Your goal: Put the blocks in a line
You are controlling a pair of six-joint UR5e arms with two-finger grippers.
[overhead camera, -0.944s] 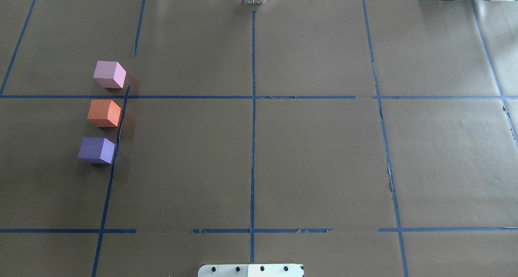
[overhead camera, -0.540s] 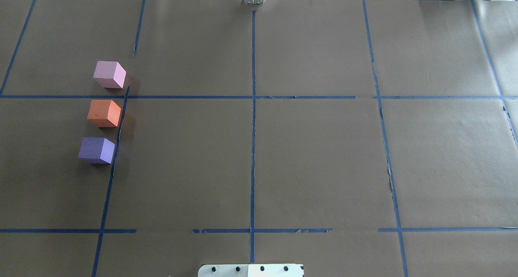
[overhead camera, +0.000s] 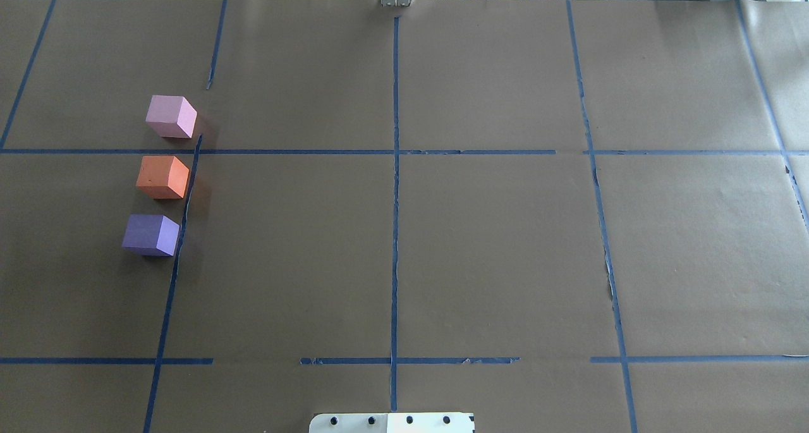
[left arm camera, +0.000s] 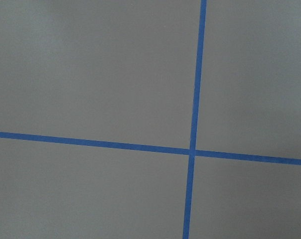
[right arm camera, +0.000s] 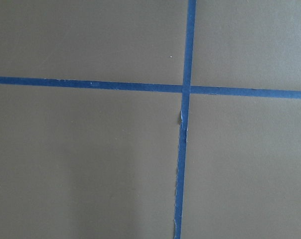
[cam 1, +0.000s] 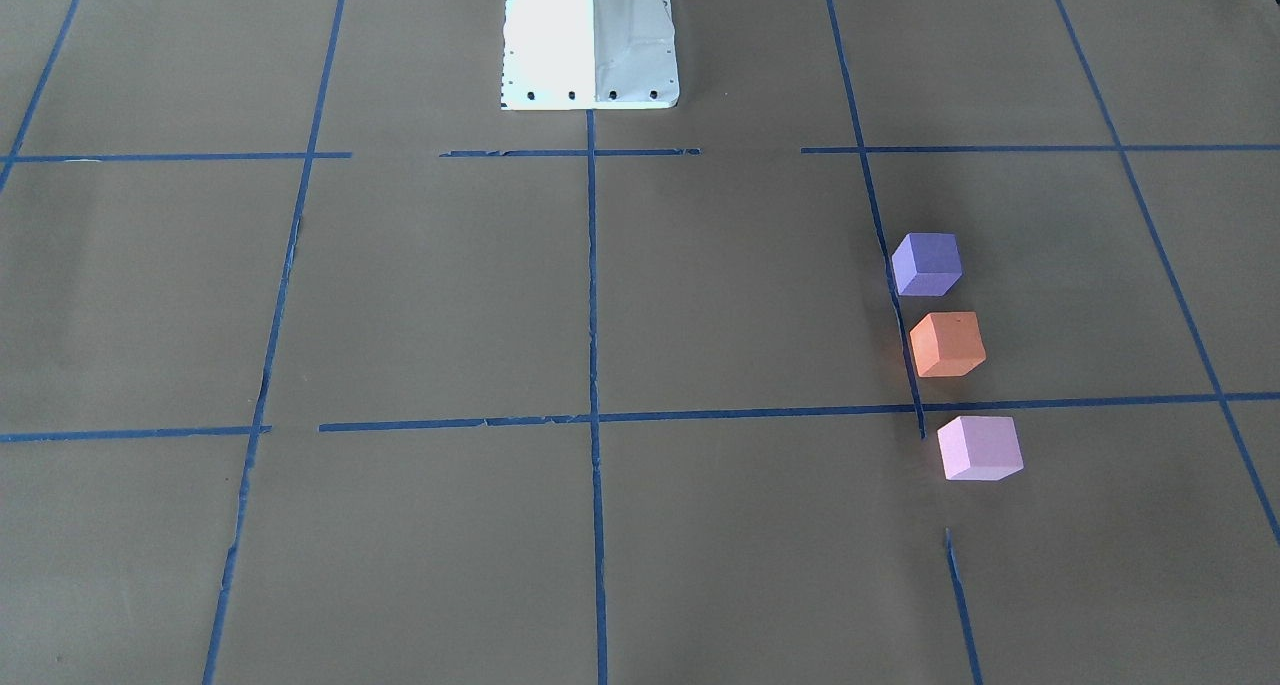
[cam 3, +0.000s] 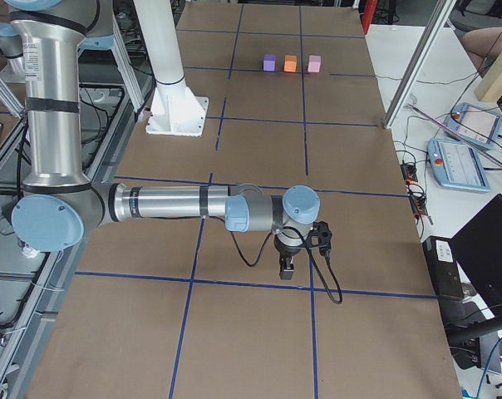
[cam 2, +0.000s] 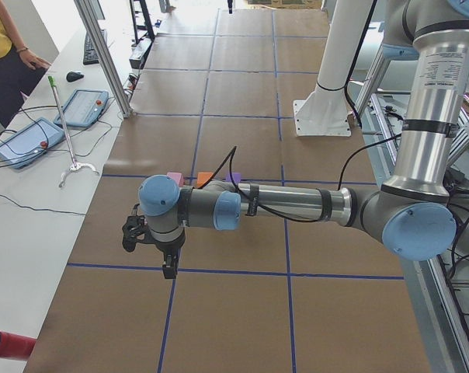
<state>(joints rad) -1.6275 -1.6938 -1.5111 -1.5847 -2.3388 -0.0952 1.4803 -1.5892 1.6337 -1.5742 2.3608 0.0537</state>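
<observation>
Blocks (cam 2: pixel 205 178) mostly hidden behind left arm (cam 2: pixel 289 203); left pincer (cam 2: pixel 168 268) unreadable.

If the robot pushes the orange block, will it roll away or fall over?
Probably not: the orange block is a cube sitting flat on one face, so it should slide rather than roll. It looks as wide as tall, so tipping seems unlikely. Its matte surface probably grips well.

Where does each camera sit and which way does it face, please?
Front: across the table, facing the white base.
Overhead: opposite side, looking down; base edge.
Left: table end; left arm near.
Right: other end; right arm near.
Left wrist: down at blue tape; no body.
Right wrist: same.
First two share the matte orange cube.
</observation>
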